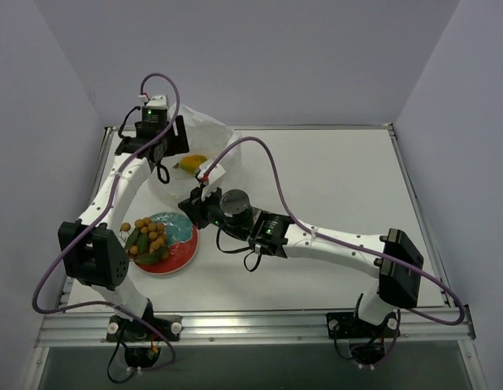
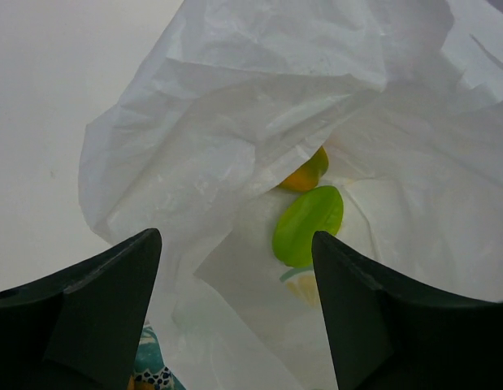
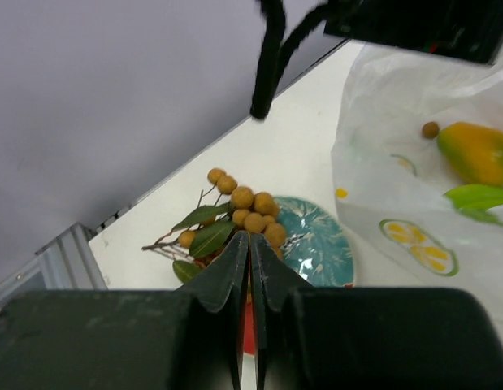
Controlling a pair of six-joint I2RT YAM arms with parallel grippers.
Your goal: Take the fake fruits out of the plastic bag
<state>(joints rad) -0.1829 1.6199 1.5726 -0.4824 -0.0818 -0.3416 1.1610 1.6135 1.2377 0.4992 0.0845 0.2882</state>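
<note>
The plastic bag point(image 1: 204, 134) lies crumpled at the back left, its mouth facing the arms. A yellow-orange fruit point(image 1: 192, 162) lies in the mouth, also seen in the left wrist view point(image 2: 304, 175) and the right wrist view point(image 3: 474, 152). A green fruit point(image 2: 308, 225) lies beside it inside the bag. A loose tan ball point(image 3: 430, 129) sits in the bag too. The bunch of tan-brown balls with leaves point(image 1: 149, 236) lies on the plate point(image 1: 183, 248). My left gripper point(image 2: 235, 237) is open and empty just above the bag's mouth. My right gripper point(image 3: 249, 237) is shut and empty, above the plate's far edge.
The red-rimmed teal plate point(image 3: 316, 244) sits left of centre, just in front of the bag. Grey walls close the table on three sides. A metal rail point(image 1: 251, 325) runs along the near edge. The left arm's cable hangs above the bag.
</note>
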